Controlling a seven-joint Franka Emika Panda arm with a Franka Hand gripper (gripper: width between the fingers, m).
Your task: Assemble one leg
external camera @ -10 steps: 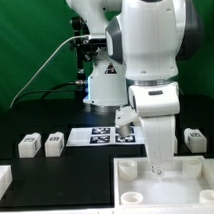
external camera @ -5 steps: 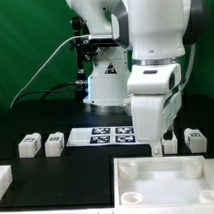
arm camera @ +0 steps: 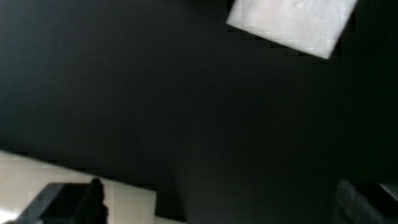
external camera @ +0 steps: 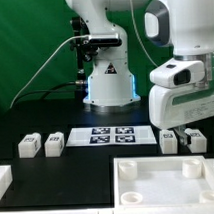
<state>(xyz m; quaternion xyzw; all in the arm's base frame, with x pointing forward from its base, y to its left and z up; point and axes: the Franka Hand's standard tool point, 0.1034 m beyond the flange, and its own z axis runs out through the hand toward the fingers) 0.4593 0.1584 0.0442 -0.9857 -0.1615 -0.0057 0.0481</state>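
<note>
Four small white legs with tags lie on the black table: two at the exterior view's left (external camera: pixel 28 146) (external camera: pixel 54 145) and two at its right (external camera: pixel 168 141) (external camera: pixel 194 140). The large white tabletop (external camera: pixel 126 184) with corner sockets lies at the front. My gripper (external camera: pixel 181 133) hangs low over the two right legs, just above and between them. In the wrist view the gripper (arm camera: pixel 222 205) is open and empty, its dark fingers (arm camera: pixel 71 200) wide apart over the black table. A blurred white shape (arm camera: pixel 294 22) shows in that view; I cannot tell which part it is.
The marker board (external camera: pixel 111 135) lies flat at the table's middle, behind the tabletop. A white part (external camera: pixel 2 179) sits at the front left edge. A pale surface (arm camera: pixel 27 175) shows in the wrist view beside one finger. The robot base stands behind the board.
The arm has lifted off the tabletop's back area and swung to the exterior view's right, ending over the two right legs. The gripper holds nothing throughout.
</note>
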